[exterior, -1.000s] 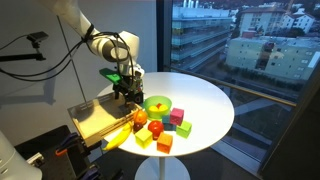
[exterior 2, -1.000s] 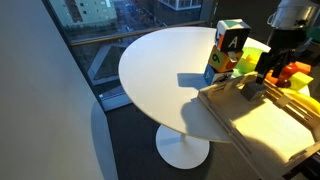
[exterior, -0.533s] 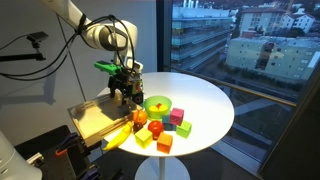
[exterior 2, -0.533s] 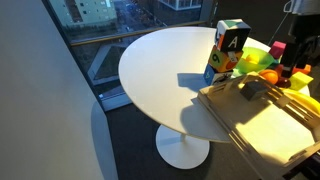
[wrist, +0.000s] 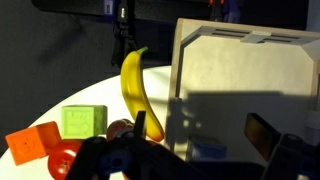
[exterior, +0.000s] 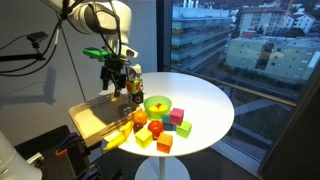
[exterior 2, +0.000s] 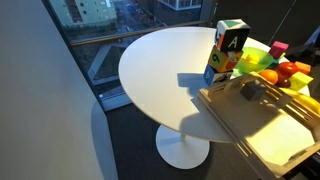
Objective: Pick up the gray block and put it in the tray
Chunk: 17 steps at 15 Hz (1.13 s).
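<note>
The gray block (wrist: 207,150) lies in shadow on the floor of the tan wooden tray (wrist: 240,80), directly below my gripper (wrist: 203,135). The gripper's fingers are spread wide apart and hold nothing. In an exterior view the gripper (exterior: 118,90) hangs well above the tray (exterior: 92,120). In an exterior view the block (exterior 2: 250,90) shows as a small dark lump near the tray's (exterior 2: 265,130) table-side end; the gripper is out of that frame.
A banana (wrist: 133,85) lies along the tray's edge (exterior: 118,138). A green bowl (exterior: 157,104), a pink cube (exterior: 178,117), a green cube (wrist: 84,121) and an orange block (exterior: 164,144) crowd the white round table (exterior: 200,100). A stack of colourful lettered blocks (exterior 2: 228,50) stands by the tray.
The gripper has risen from low over the tray to well above it, leaving an exterior view entirely. The gray block stays on the tray floor.
</note>
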Available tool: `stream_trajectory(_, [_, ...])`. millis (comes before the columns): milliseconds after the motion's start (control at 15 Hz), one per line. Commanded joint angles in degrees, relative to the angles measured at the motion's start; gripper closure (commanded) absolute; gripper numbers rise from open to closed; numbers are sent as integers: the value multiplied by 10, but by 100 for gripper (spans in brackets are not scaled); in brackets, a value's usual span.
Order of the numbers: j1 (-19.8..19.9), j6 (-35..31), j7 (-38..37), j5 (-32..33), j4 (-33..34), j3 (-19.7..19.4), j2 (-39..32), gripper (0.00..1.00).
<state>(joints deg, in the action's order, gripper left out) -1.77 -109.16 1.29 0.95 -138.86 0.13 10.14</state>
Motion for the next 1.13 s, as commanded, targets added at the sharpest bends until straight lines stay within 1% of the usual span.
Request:
stream_trajectory(0, [10, 20, -6, 6, -19, -2, 69, 0])
stream_trajectory(267, [15, 17, -5, 4, -26, -5, 121, 0])
stream_trajectory(600, [16, 6, 1, 1, -35, -8, 165, 0])
stream_trajectory(733, [16, 2, 2, 0, -36, -8, 171, 0])
stream_trajectory(800, [13, 12, 0, -1, -24, -5, 153, 0])
stream_trajectory(1067, [13, 12, 0, -1, -25, -5, 152, 0])
